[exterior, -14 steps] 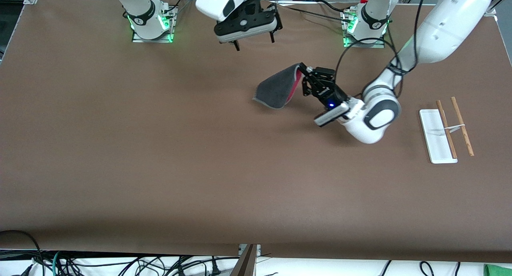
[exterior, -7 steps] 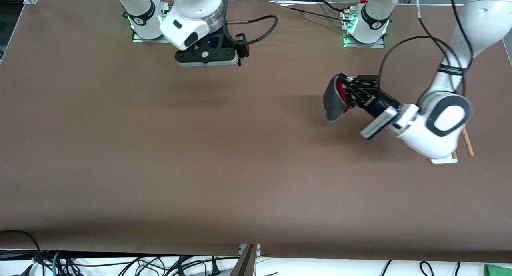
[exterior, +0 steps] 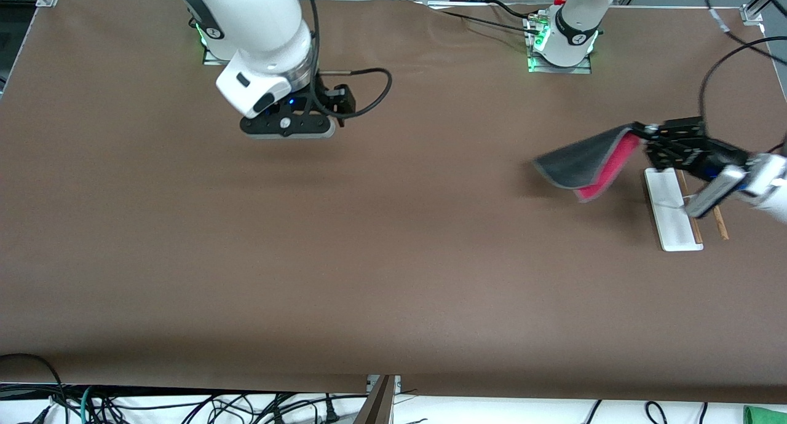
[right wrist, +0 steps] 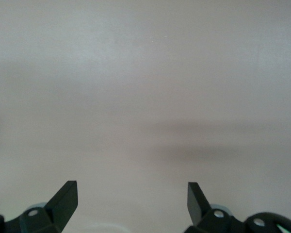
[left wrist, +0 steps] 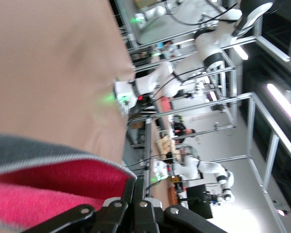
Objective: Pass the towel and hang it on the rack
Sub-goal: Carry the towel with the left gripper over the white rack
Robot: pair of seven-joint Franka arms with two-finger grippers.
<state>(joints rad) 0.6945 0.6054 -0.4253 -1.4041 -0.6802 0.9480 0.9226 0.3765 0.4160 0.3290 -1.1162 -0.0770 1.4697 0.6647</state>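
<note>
The towel (exterior: 590, 164), dark grey outside and pink-red inside, hangs in the air by one edge from my left gripper (exterior: 640, 131), which is shut on it. It is up above the table just beside the rack (exterior: 671, 210), toward the table's middle. The rack has a flat white base and two brown rods (exterior: 719, 220), partly hidden by my left hand. In the left wrist view the towel (left wrist: 48, 187) fills the space at the closed left gripper (left wrist: 138, 187). My right gripper (exterior: 289, 128) hovers open and empty over bare table near its base; its fingers (right wrist: 68, 196) point down at the brown surface.
The brown table (exterior: 344, 258) carries only the rack, which stands near the left arm's end edge. Both arm bases (exterior: 559, 43) sit along the table's edge farthest from the front camera. Cables lie off the table's near edge.
My left gripper has carried the towel from the table's middle toward the left arm's end, up to the rack. My right arm has drawn back toward its base and lowered, still open.
</note>
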